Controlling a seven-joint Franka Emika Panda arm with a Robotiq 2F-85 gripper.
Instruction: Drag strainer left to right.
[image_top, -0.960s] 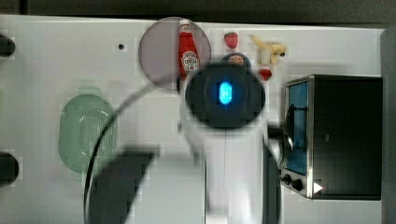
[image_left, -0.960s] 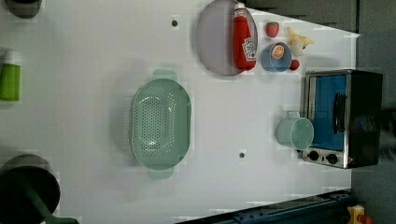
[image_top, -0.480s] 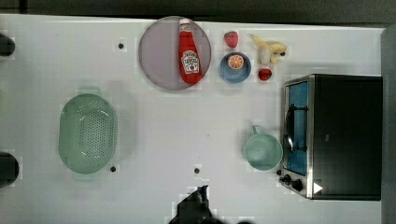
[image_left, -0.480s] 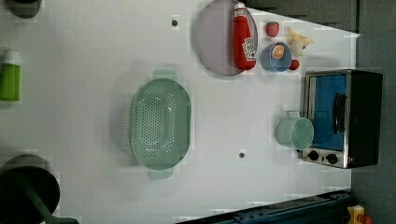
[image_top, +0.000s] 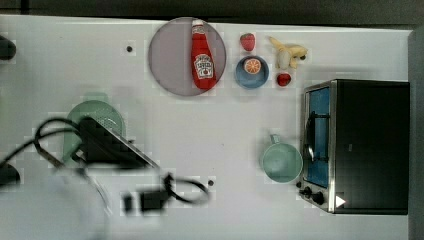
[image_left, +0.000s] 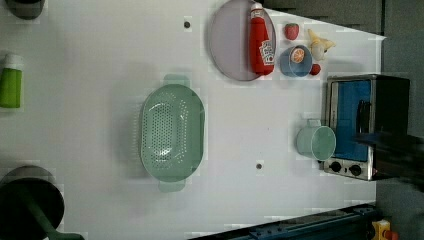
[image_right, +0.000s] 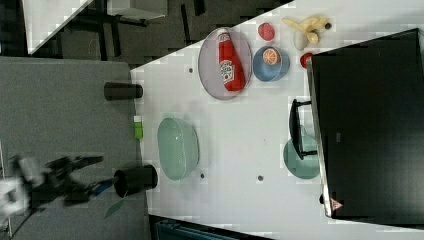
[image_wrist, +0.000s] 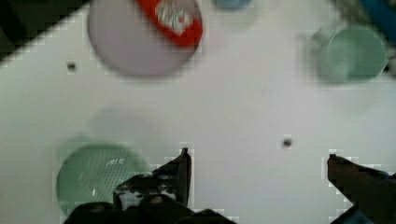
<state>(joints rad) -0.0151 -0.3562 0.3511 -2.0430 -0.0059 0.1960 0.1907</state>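
The strainer (image_top: 95, 117) is a pale green perforated colander with small tab handles, resting on the white table at the top view's left. It lies near the middle of the left view (image_left: 172, 132) and stands by the table's edge in the right view (image_right: 177, 147). My arm (image_top: 107, 145) is a dark blur over the strainer's lower right part in the top view. In the wrist view my gripper (image_wrist: 258, 154) is open, its fingers wide apart with bare table between them. The strainer (image_wrist: 98, 172) lies beside one finger (image_wrist: 182, 168), apart from it.
A smooth green mug (image_top: 281, 161) stands by the toaster oven (image_top: 370, 145) at the top view's right. A greyish-pink plate (image_top: 170, 55) carries a ketchup bottle (image_top: 202, 57). Beside it are a blue bowl (image_top: 251, 71), a strawberry and a banana. A green bottle (image_left: 10, 87) stands at the left view's left.
In the top view my arm left the middle of the table, dropped toward the bottom edge, and now hangs over the strainer. The strainer has not moved.
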